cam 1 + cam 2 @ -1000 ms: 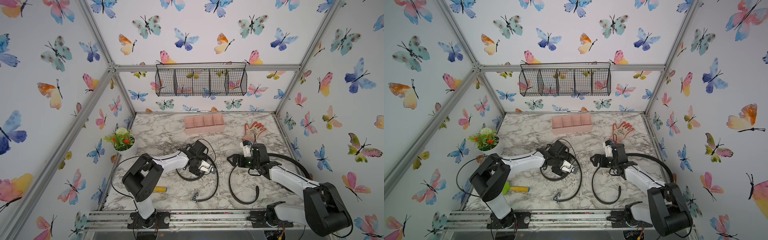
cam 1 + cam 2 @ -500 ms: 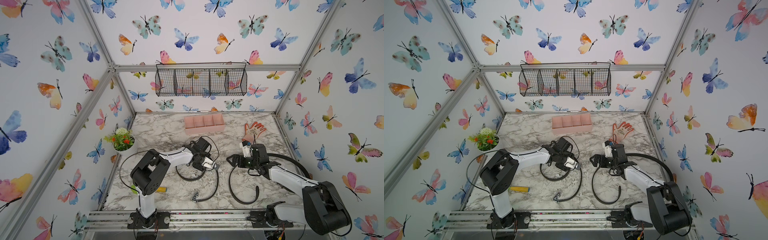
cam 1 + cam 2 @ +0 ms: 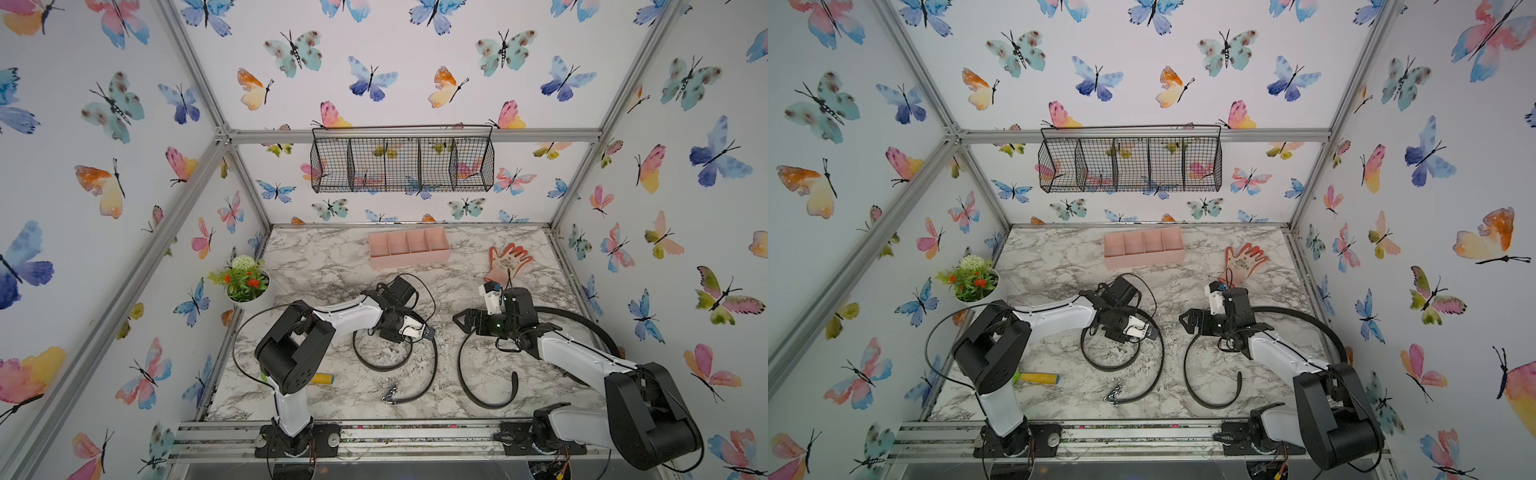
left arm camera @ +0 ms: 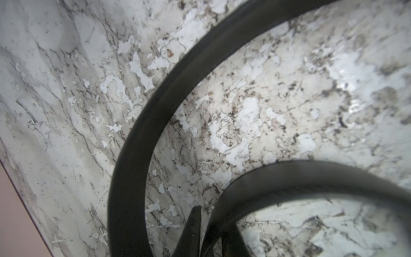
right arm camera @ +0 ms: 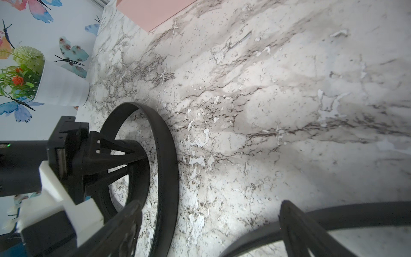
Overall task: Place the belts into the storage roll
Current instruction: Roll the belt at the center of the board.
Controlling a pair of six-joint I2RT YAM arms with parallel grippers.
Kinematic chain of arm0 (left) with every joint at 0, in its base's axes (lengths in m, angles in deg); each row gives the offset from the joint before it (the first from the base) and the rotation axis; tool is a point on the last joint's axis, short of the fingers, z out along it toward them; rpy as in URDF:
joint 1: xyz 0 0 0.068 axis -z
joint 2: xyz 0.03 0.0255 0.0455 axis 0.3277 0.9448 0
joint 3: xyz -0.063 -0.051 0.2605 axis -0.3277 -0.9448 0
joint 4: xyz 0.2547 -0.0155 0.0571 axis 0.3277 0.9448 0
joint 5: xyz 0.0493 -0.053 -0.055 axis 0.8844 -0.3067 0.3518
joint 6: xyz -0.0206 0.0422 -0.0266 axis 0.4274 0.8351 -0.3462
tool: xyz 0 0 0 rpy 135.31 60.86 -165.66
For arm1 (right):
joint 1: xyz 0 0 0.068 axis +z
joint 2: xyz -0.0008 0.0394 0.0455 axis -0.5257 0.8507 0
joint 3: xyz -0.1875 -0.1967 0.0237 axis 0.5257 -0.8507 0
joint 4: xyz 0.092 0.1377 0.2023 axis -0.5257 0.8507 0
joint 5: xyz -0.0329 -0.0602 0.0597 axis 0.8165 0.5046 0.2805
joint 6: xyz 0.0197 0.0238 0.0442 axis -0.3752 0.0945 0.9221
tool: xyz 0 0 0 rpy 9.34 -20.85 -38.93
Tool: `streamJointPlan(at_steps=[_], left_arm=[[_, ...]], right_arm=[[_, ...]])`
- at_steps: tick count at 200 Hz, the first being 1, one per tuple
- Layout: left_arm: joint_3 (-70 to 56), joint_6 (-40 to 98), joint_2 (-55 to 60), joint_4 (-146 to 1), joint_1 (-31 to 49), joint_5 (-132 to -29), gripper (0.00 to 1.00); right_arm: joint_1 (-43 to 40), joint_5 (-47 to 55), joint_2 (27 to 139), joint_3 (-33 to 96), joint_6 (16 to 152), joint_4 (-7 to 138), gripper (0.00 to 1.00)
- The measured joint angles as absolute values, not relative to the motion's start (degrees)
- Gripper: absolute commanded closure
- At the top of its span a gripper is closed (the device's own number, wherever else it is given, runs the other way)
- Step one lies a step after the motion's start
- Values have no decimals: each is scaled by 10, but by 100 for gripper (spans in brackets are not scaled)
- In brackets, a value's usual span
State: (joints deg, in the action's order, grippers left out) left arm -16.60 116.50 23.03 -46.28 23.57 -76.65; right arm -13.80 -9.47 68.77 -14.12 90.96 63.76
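In both top views a grey-veined white marble counter (image 3: 324, 266) (image 3: 1054, 266) carries everything. The pale pink four-compartment plastic tray (image 3: 409, 262) (image 3: 1144, 261) sits near the back edge, well apart from both straps. The buckled black belt (image 3: 434, 365) (image 3: 1160, 361) lies in a loose coil at the front middle, its small metal buckle (image 3: 390, 394) toward the front edge. The white left arm (image 3: 345, 311) reaches over the coil, and the left jaws are drawn narrow on the strap's upper turn. The second black belt (image 3: 515, 384) (image 3: 1239, 384) curves just beside it. The white right arm (image 3: 582, 353) holds the right jaws above that belt's upper end, spread wide. A white pot of artificial flowers (image 3: 245, 286) stands at the left edge and an orange-and-white work glove (image 3: 507, 262) lies beside the tray. A black wire mesh basket (image 3: 401, 164) hangs on the back wall.

In the left wrist view the buckled black belt (image 4: 133, 166) sweeps over the counter in two arcs. The inner arc runs down between the left jaws, which pinch it. A sliver of the tray (image 4: 13, 218) shows at the frame's edge.

In the right wrist view the right jaws stand far apart, holding nothing, and the second black belt (image 5: 355, 213) runs across beneath them. Whether they touch it cannot be told. Beyond them the left jaws meet on the inner turn of the buckled belt's coil (image 5: 166, 155). The flower pot (image 5: 62, 89) and a corner of the tray (image 5: 151, 11) lie farther off.
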Motion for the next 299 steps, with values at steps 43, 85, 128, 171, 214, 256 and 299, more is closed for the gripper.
streamJointPlan(at_steps=[43,85,128,171,214,256,299], left_arm=[[-166,1089,209,-442,236,-758,100],[-166,1022,205,-442,236,-746,100],[-166,958,205,-442,236,-742,100],[-148,898,210,-433,236,-723,100],[-154,855,215,-426,236,-708,100],[-153,805,228,-393,233,-683,100],[-127,749,245,-376,221,-668,100]], right_arm=[[-138,-94,679,-141,905,643,2],[-130,-97,679,-141,891,646,10],[-76,-89,680,-119,879,654,18],[-15,-75,730,-100,875,651,24],[48,-48,805,-88,884,636,34],[86,5,864,-44,898,628,54],[89,61,888,-27,917,622,93]])
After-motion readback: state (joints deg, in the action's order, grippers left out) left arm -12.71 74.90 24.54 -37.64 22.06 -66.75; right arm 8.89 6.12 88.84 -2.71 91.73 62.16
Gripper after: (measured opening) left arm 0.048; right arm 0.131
